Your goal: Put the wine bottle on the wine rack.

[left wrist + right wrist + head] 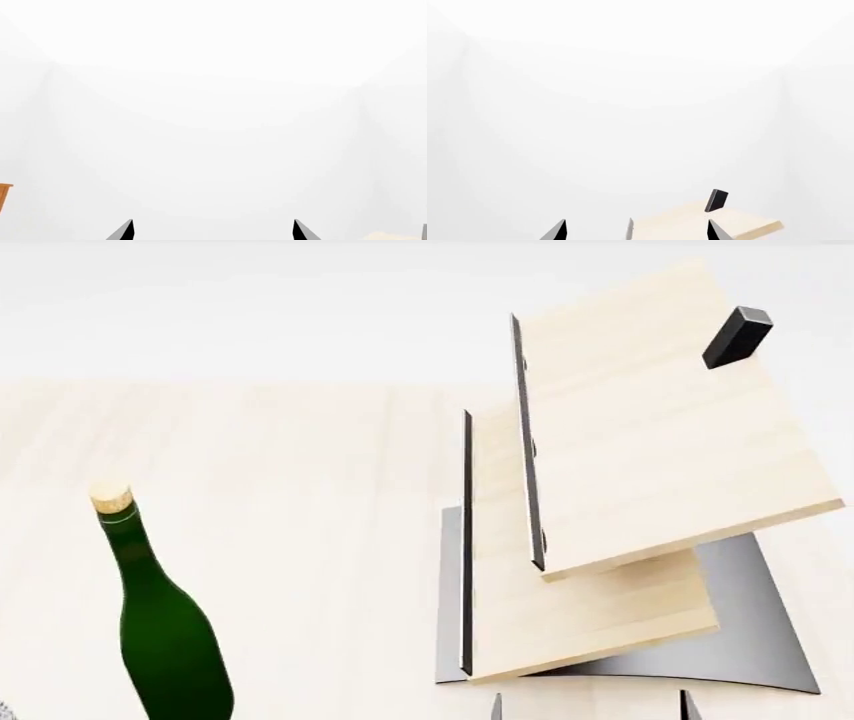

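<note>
Nothing of the job is done yet, as far as I can judge. My left pincer (213, 231) shows only two dark fingertips set wide apart, spread, with nothing between them and only white wall ahead; a sliver of orange cabinet (5, 196) shows at the edge of its view. My right pincer (636, 231) is likewise spread and pinches nothing; beyond its tips I see the top board of the rack.

The bottle (160, 625) stands upright on the table (294, 490) near its front edge, well apart from both pincers, cork up. The rack (627, 490) stands beside it, further back, boards bare.

Left to do: reach the bottle, grip it, lift it, lay it on a board.
</note>
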You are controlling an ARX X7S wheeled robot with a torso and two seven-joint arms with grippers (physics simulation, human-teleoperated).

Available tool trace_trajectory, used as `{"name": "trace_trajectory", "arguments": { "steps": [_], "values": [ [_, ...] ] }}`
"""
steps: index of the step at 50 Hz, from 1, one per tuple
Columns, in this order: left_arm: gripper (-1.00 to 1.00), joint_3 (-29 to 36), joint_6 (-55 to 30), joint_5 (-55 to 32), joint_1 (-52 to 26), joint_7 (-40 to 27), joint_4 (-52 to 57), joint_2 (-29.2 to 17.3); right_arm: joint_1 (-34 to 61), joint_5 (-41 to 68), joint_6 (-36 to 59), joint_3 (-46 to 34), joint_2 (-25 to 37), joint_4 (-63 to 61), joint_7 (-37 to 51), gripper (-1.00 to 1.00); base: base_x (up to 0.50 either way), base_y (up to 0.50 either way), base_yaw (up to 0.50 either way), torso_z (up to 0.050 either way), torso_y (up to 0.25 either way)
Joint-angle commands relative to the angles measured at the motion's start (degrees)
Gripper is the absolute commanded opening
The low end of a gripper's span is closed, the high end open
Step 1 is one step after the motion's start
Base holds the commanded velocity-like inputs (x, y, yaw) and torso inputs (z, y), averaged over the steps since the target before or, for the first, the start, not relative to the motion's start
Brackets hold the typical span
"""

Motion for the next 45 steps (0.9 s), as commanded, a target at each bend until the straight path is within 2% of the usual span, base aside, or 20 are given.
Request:
{"name": "trace_trajectory", "arguments": {
  "steps": [1, 9, 17, 18, 25, 26, 27, 31, 33, 36, 39, 43, 45],
  "values": [
    [1.00, 0.2, 0.0, 0.0, -0.3, -0.4, -0.4, -0.2, 2.0, 2.1, 1.8, -1.7, -0.2, -0.3, -1.1, 1.00, 0.00, 0.00, 0.00, 0.000, 0.000],
    [1.00, 0.5, -0.2, 0.1, -0.4, -0.4, -0.5, -0.4, 8.3, 1.3, 9.1, -3.5, -1.6, -0.1, -2.6, 1.00, 0.00, 0.00, 0.00, 0.000, 0.000],
    [1.00, 0.9, -0.1, 0.9, -0.4, -0.6, -0.7, -0.4, 16.3, 4.0, 20.2, -4.5, -2.9, -3.3, -5.2, 1.00, 0.00, 0.00, 0.00, 0.000, 0.000],
    [1.00, 1.0, -0.1, 0.9, -0.4, -0.6, -0.8, -0.4, 18.1, 3.9, 26.1, -5.0, -3.2, -4.5, -5.9, 1.00, 0.00, 0.00, 0.00, 0.000, 0.000],
    [1.00, 1.1, -0.6, 0.9, -0.5, -0.8, -0.4, -0.6, 24.2, 4.4, 33.8, -5.4, -4.6, -5.6, -6.7, 1.00, 0.00, 0.00, 0.00, 0.000, 0.000],
    [1.00, 1.1, -0.6, 0.8, -0.5, -0.8, -0.3, -0.7, 26.7, 4.7, 40.5, -5.6, -4.9, -6.4, -7.5, 1.00, 0.00, 0.00, 0.00, 0.000, 0.000],
    [1.00, 1.2, -0.7, 0.9, -0.5, -0.8, -0.3, -0.7, 27.6, 5.6, 42.1, -5.3, -5.2, -6.6, -7.9, 1.00, 0.00, 0.00, 0.00, 0.000, 0.000],
    [1.00, 1.2, -1.0, 0.8, -0.6, -1.0, -0.1, -0.8, 33.7, 5.5, 46.5, -5.6, -5.4, -3.0, -9.0, 1.00, 0.00, 0.00, 0.00, 0.000, 0.000],
    [1.00, 1.2, -1.2, 0.9, -0.6, -1.1, 0.0, -0.8, 37.3, 9.2, 50.0, -3.2, -6.8, -0.6, -10.3, 1.00, 0.00, 0.00, 0.00, 0.000, 0.000],
    [1.00, 1.2, -1.4, 0.8, -0.7, -1.2, 0.1, -0.9, 42.2, 11.5, 53.9, -3.6, -5.9, 2.5, -13.9, 1.00, 0.00, 0.00, 0.00, 0.000, 0.000],
    [1.00, 1.2, -1.6, 0.7, -0.7, -1.2, 0.3, -1.1, 44.6, 13.8, 52.5, -2.4, -6.1, 5.7, -16.1, 1.00, 0.00, 0.00, 0.00, 0.000, 0.000],
    [1.00, 1.3, -1.8, 0.5, -0.9, -1.3, 0.2, -1.2, 49.6, 17.1, 60.5, -4.2, -4.1, 6.8, -21.4, 1.00, 0.00, 0.00, 0.00, 0.000, 0.000],
    [1.00, 1.3, -1.8, 0.6, -0.9, -1.4, 0.2, -1.2, 50.3, 18.2, 61.4, -4.4, -3.8, 6.9, -22.7, 1.00, 0.00, 0.00, 0.00, 0.000, 0.000]
  ]
}}
